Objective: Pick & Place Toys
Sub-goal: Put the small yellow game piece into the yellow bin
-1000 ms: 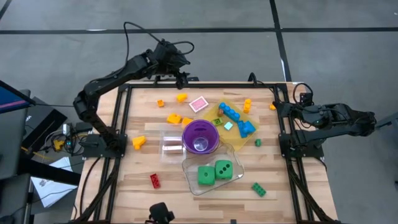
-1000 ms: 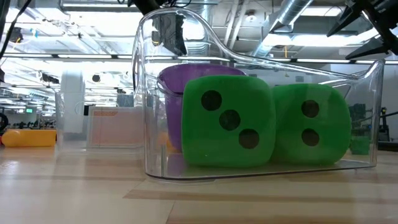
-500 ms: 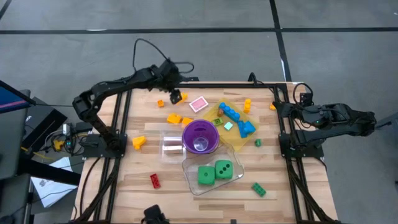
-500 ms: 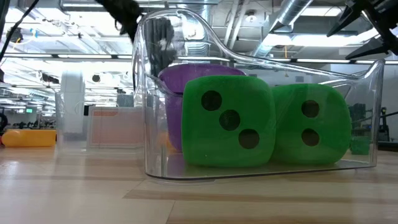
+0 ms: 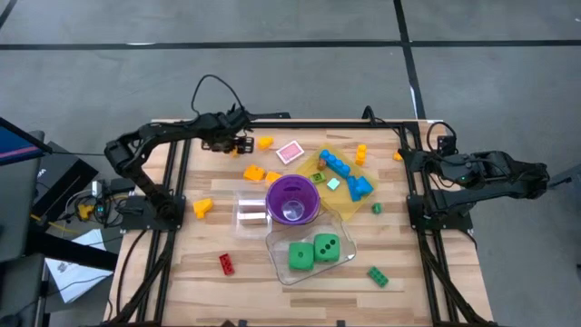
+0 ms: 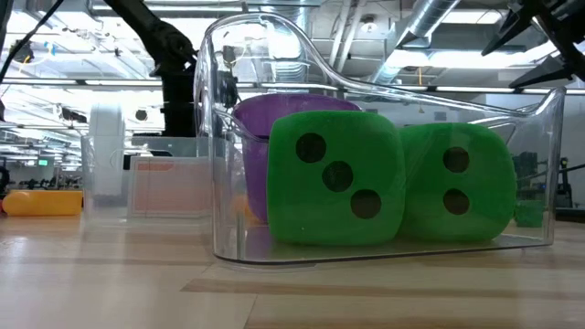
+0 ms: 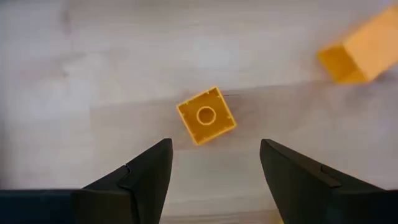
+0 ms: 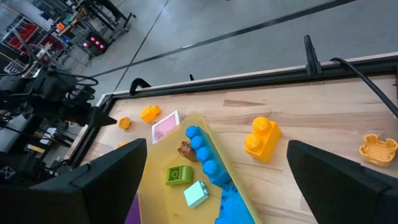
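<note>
High view: the left gripper (image 5: 238, 145) hovers over a small orange brick (image 5: 234, 151) near the tabletop's (image 5: 272, 272) far left edge. Two green dice (image 5: 313, 251) already lie in a clear tub (image 5: 281, 271). Most toys remain scattered, among them a red brick (image 5: 226, 263) and blue bricks (image 5: 340, 168) on the yellow tray (image 5: 368, 163). The right gripper (image 5: 406, 160) waits at the right edge.

Low view: the tub wall (image 6: 215, 137) and dice (image 6: 334, 178) block most of the tabletop; a purple cup (image 6: 251, 119) stands behind.

Left wrist view: the fingers (image 7: 146, 171) stand partly open and empty, with the orange brick (image 7: 206, 115) between and beyond them.

Right wrist view: the fingers (image 8: 112, 168) are spread wide, holding nothing.
</note>
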Motion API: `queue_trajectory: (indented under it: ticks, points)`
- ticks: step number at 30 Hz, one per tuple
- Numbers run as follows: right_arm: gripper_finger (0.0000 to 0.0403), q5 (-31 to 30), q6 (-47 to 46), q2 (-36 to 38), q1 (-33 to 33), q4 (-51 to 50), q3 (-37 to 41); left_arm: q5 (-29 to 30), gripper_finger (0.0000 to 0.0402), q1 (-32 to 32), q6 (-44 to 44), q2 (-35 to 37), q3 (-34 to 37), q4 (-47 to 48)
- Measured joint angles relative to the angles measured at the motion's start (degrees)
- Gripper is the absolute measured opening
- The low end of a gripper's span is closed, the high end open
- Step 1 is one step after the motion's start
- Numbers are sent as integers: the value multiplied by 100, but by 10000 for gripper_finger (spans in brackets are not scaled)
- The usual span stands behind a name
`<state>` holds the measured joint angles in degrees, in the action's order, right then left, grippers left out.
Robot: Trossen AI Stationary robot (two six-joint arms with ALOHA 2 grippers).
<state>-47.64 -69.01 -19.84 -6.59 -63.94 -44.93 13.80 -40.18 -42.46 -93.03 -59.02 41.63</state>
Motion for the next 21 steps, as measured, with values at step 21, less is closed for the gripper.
queue_trajectory:
  ticks: [21]
  points:
    - [379,-4,-8,0,-2,4,1,271,237,-262,-1079,-147,-2,-416]
